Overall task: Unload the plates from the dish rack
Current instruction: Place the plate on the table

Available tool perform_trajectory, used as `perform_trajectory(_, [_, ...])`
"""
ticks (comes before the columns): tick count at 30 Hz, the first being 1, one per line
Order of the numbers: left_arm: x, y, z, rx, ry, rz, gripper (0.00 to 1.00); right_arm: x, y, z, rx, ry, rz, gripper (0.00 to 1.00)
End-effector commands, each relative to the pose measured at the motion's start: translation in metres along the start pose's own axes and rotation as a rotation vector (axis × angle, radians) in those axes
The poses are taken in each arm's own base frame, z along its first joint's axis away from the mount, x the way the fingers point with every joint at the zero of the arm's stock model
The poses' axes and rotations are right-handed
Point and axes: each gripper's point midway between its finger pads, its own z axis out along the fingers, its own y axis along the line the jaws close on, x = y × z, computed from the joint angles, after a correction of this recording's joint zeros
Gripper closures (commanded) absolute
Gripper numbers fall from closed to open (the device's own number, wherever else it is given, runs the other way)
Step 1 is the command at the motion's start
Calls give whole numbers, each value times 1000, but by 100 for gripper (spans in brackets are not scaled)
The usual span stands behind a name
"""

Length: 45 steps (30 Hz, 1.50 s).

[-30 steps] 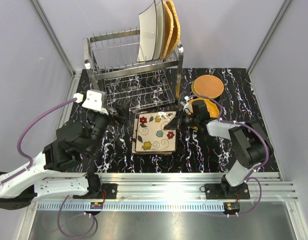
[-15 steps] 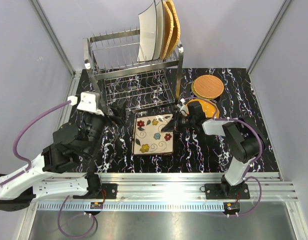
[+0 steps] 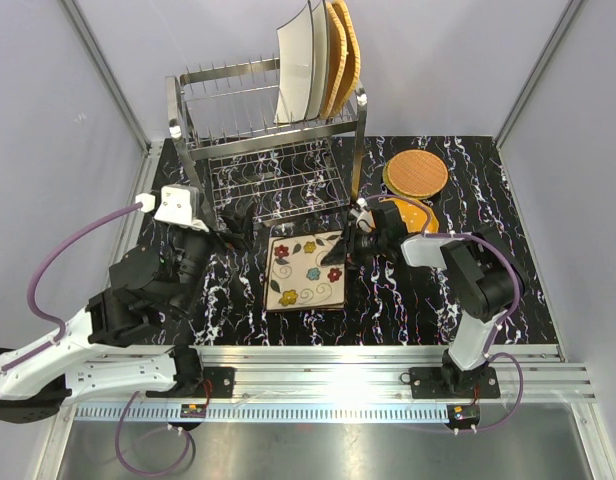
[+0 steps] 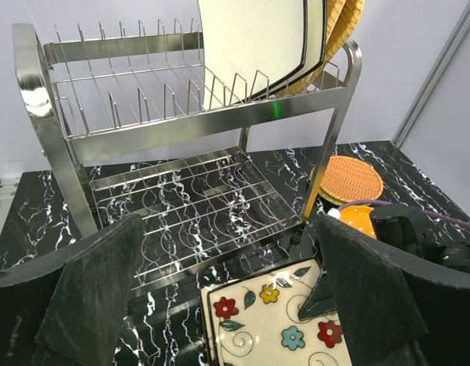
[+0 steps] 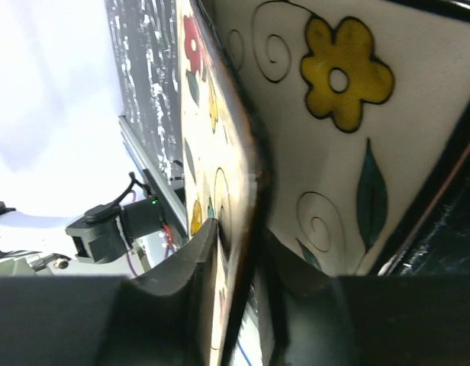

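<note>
rack (image 3: 268,130): steel wire, 2-tier, upright at rear. top tier, rt end: 2 white sq plates (image 3: 300,65) + 2 woven plates (image 3: 343,50), on edge. on table (image 3: 388,300): floral plate (image 3: 308,272) in front of rack; round woven plate (image 3: 416,172) and orange plate (image 3: 408,212) at rt.

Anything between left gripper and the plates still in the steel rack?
Nothing visible. The open left gripper faces the tall steel wire dish rack; the square white plates and woven tan plates stand exposed at its top right end, above the front rail.

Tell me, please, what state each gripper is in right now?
Left gripper: open, empty.
Right gripper: fingers astride the square cream floral plate's rim; grip cannot be told.
</note>
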Motion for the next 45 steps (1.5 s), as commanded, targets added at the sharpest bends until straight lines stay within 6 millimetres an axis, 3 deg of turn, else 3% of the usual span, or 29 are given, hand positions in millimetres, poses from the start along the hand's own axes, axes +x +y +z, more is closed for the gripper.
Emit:
perform_trajectory(1, [-13,6,-2,-20,-38,-88,1,-18,25,2,-60,-42,-117,67])
perform_trajectory(9, [-13,6,-2,-17,-38,-86,1,-19,27,-1,-50,-38,-160,36])
perform_trajectory(16, [-15,2,-2,-4,-45,-96,1,-22,12,-7,75,-33,-224,27])
perform_trajectory(35, [-12,0,-1,0,-38,-85,1,-15,-16,-19,312,-11,-343,24])
perform_trajectory(45, [-12,-3,0,9,-37,-79,1,-11,-11,-26,313,-11,-328,24])
